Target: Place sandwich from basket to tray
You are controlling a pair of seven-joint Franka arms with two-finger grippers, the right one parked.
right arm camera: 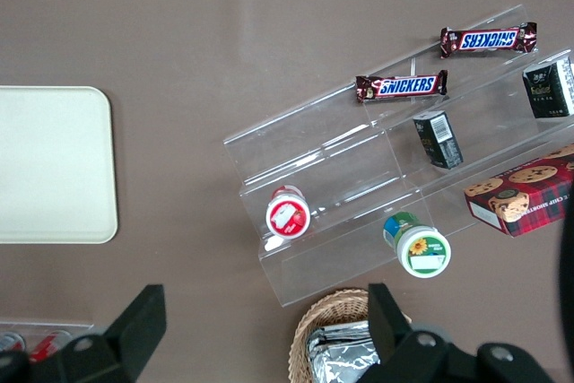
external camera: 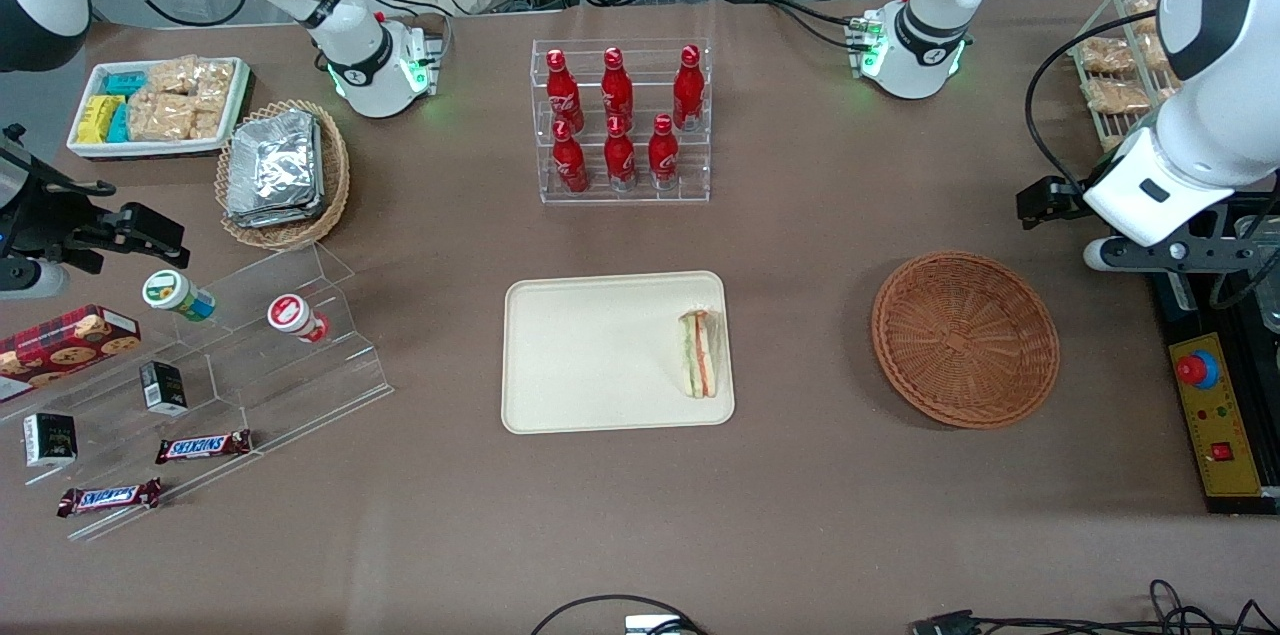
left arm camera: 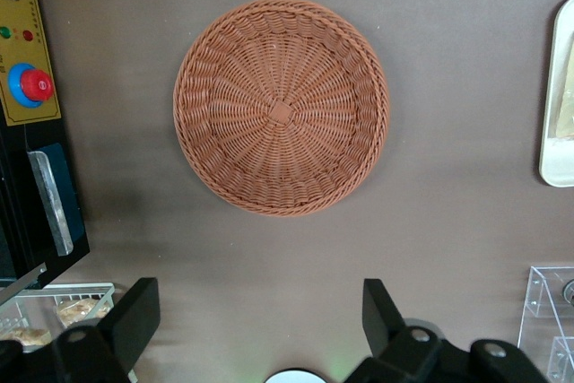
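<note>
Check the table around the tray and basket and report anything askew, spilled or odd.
Nothing looks spilled or damaged. The sandwich sits on the tray, close to the rim nearest the basket, not centred. The basket is empty and upright. The gripper hangs open above bare table beside the basket, holding nothing.
</note>
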